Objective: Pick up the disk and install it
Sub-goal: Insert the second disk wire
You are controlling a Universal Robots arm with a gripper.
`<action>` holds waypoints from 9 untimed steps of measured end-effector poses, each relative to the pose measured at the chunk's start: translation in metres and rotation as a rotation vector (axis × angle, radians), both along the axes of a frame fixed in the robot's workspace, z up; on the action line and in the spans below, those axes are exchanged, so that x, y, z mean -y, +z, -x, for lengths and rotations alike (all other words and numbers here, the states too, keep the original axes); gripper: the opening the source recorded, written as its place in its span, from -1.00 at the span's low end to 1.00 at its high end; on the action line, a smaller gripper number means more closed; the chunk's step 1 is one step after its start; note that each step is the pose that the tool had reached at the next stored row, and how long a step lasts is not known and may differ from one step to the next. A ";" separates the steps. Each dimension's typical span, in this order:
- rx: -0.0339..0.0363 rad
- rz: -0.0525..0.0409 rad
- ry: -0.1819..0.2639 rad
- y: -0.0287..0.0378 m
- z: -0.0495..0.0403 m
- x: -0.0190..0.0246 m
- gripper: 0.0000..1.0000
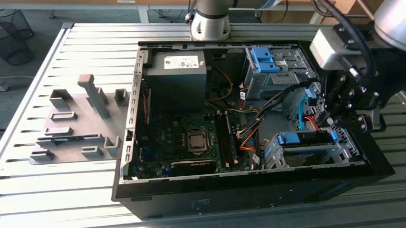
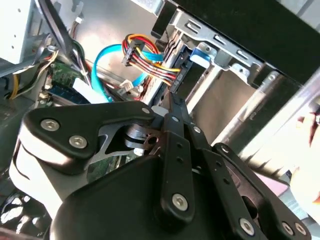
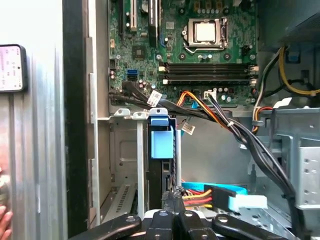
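Observation:
The disk [image 1: 304, 138] sits in the grey drive cage [image 1: 314, 154] at the case's front corner, on the exterior view's right, with its blue caddy edge facing up. In the first wrist view the disk [image 3: 161, 136] stands edge-on in the cage slot, blue tab at its end. My gripper [image 1: 332, 124] hangs just above that cage. Its black fingers are shut tip to tip with nothing between them in both wrist views, gripper [image 3: 173, 199] and gripper [image 2: 171, 102], close to the disk's edge. I cannot tell whether they touch it.
The open computer case [image 1: 130, 142] lies on a slatted metal table [image 1: 63, 190], with motherboard [image 1: 190, 137], power supply [image 1: 176, 71] and loose cables [image 3: 220, 117] inside. A second bay carries a blue bracket [image 1: 263, 59]. A grey fixture [image 1: 76, 123] stands at the left. A person's hand [image 3: 4, 220] is beside the case.

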State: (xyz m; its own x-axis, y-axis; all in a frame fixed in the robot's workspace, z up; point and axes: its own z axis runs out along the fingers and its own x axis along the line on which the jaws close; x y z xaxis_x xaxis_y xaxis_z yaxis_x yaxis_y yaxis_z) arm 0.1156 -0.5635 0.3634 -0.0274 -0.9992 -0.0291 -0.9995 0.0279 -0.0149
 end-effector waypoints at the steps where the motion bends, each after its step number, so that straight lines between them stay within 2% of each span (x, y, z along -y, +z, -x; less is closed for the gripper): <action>1: 0.0000 0.0001 0.000 0.0045 0.0000 -0.0001 -0.79; 3: 0.0000 0.0000 0.000 0.0121 0.0003 -0.0003 -0.79; 4: 0.0000 0.0001 0.000 0.0134 0.0012 -0.0003 -0.79; 9: 0.0001 -0.0001 0.000 0.0136 0.0124 -0.0003 -0.79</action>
